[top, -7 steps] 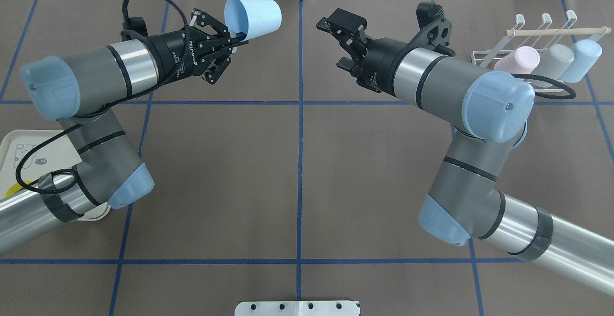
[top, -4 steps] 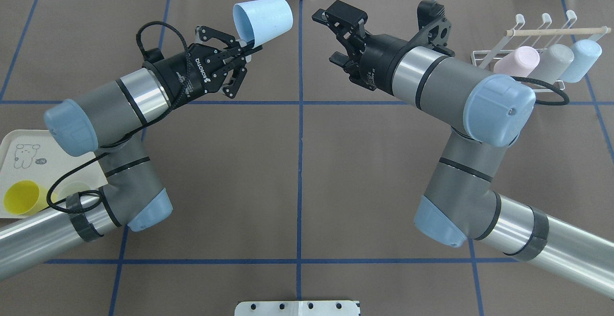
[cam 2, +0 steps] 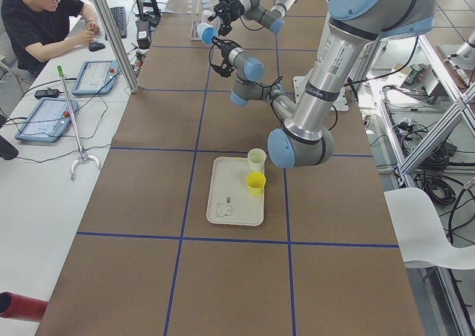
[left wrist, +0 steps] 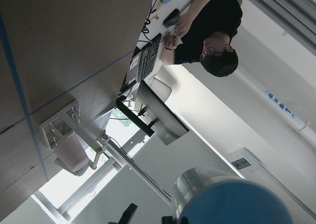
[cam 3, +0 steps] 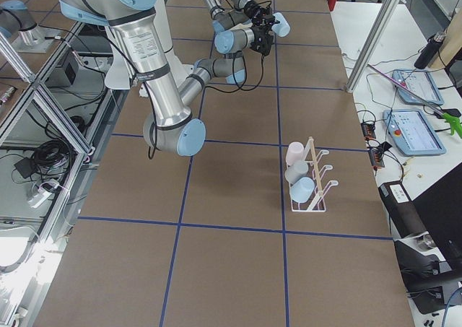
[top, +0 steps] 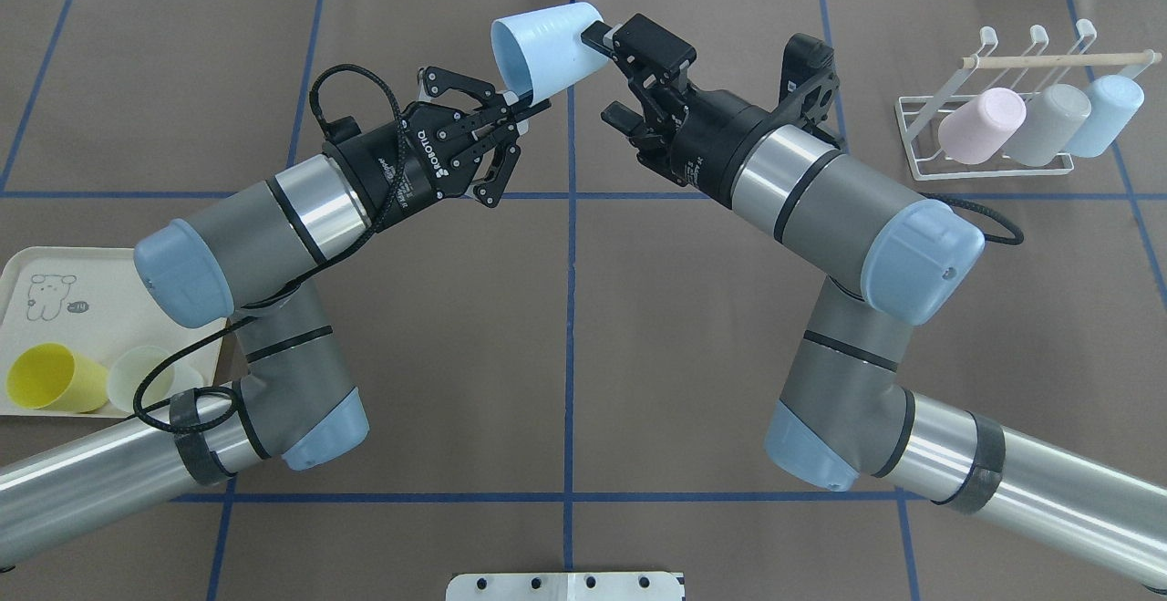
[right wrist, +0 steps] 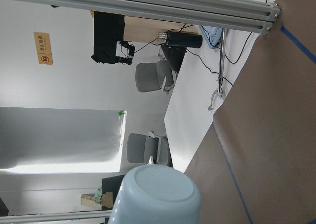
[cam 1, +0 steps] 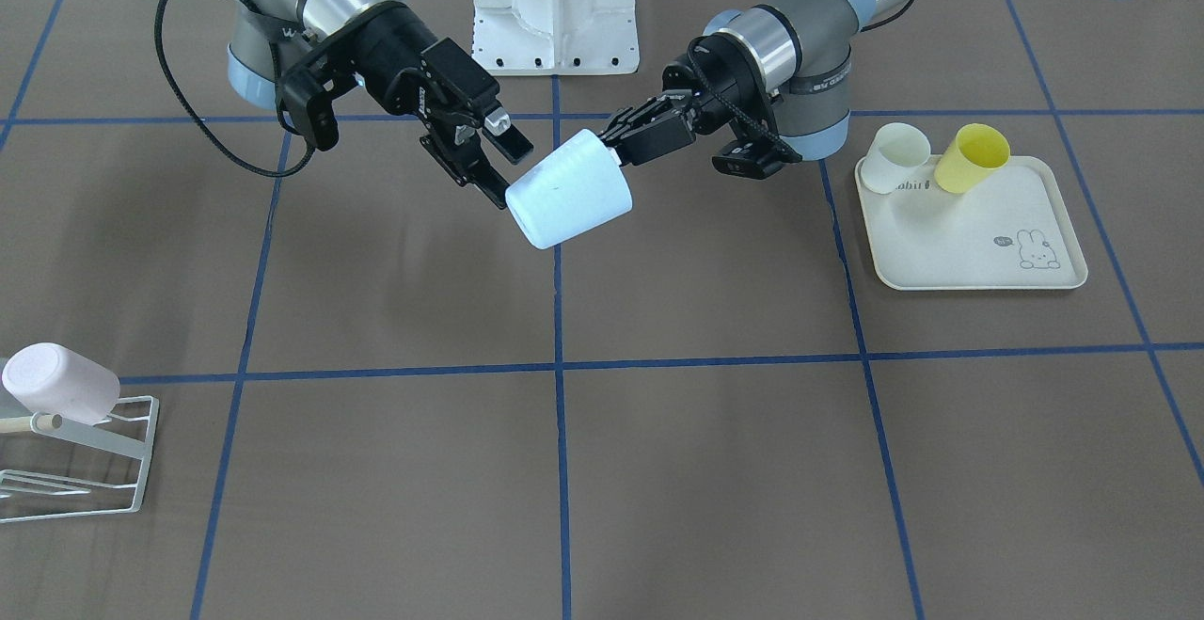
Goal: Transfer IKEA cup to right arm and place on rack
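Two claws face each other above the middle of the table's (top: 638,327) far edge. The pale blue cup (top: 545,52) is in the air between them, lying on its side. The left claw (top: 521,108) is clamped on the cup's rim, one finger inside the mouth and one outside. The right claw (top: 606,75) is spread wide at the cup's bottom end and grips nothing. Its upper finger overlaps the bottom edge in the overhead view, but whether it touches cannot be told. The cup looks like thin plastic: light, fairly stiff yet likely to flex under a hard squeeze. It is also smooth and tapered, so fingers closing near the narrow bottom could slide off. A safer hold seems to be across the body around its middle, well clear of the rim where the left fingers sit. The rack (top: 1048,61) stands near the table's far right corner, with three cups (top: 1053,122) slanted on its prongs. The finger inside the cup is hidden by the cup's wall. Both wrist cameras cut the cup off at the frame's lower edge, one showing only its round bottom, the other a curved part of its side. The side views show the claws too small to judge, and the front view crops the rack at its corner.
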